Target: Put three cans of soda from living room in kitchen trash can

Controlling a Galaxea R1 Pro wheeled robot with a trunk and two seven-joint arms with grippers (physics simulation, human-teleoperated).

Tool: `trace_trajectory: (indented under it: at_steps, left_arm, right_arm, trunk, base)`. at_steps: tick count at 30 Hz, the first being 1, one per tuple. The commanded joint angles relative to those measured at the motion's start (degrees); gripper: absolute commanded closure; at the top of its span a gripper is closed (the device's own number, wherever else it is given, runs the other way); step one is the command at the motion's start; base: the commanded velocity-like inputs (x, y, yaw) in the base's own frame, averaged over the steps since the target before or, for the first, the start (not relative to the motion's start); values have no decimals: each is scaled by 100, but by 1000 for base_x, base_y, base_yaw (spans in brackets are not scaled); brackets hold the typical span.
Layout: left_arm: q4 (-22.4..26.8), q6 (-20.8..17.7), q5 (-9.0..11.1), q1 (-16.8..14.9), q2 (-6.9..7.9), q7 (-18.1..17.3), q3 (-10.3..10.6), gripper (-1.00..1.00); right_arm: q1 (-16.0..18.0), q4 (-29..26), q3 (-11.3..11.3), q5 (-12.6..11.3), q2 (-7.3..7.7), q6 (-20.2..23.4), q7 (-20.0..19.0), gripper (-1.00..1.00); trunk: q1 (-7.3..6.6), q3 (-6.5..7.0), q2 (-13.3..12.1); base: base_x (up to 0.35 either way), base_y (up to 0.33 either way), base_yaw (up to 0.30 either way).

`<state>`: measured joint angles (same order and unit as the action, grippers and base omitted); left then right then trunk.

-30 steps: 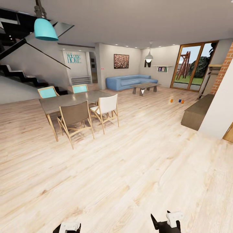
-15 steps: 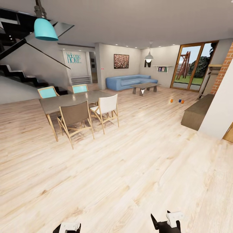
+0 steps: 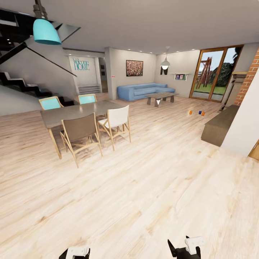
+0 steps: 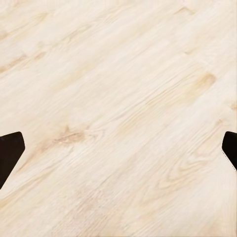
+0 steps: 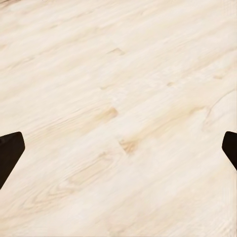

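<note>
Far off on the light wood floor of the living room stand the three cans of soda: an orange one (image 3: 190, 112), a dark blue one (image 3: 200, 112) and a second orange one (image 3: 203, 113), close together near the long low dark cabinet (image 3: 218, 124). My left gripper (image 4: 118, 153) and right gripper (image 5: 118, 153) hang low in front of me over bare floor. Each is open, its dark fingertips wide apart with nothing between them. The tash can and the kitchen are out of view.
A dining table (image 3: 73, 112) with several chairs stands at the left. A blue sofa (image 3: 144, 90) and a low coffee table (image 3: 162, 97) are at the back. A white wall corner (image 3: 246, 122) juts in at the right. Wide floor lies between me and the cans.
The whole picture has shifted slightly, so the camera has moved. The cans have stayed put on the floor. Both grippers are still open.
</note>
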<state>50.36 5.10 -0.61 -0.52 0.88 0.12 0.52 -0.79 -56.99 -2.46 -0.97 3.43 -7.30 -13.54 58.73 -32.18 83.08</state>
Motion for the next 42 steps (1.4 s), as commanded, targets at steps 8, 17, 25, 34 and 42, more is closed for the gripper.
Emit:
trace_trajectory:
  at_steps: [8, 17, 25, 34, 42]
  left_arm:
    - [0, -1, -1, -1, 0, -2, 0, -100]
    - [0, 0, 0, -1, 0, -3, 0, -100]
    - [0, 0, 0, -1, 1, -4, 0, -100]
    - [0, 0, 0, -1, 5, -4, 0, -100]
    - [0, 0, 0, -1, 6, -2, 0, -100]
  right_arm:
    - [2, 29, -2, 0, 7, 0, 0, -100]
    - [16, 62, -8, 0, 9, 0, 0, -100]
    - [32, 65, -14, 0, 15, 0, 0, -100]
    - [35, 65, -11, -3, 9, -130, 0, -100]
    - [36, 65, -9, -1, 9, -190, 0, -100]
  trunk:
    - [0, 0, 0]
    - [0, 0, 0]
    - [0, 0, 0]
    - [0, 0, 0]
    - [0, 0, 0]
  base:
    - [230, -167, 0]
    - [241, -178, 0]
    - [243, -181, 0]
    - [244, -181, 0]
    - [244, -181, 0]
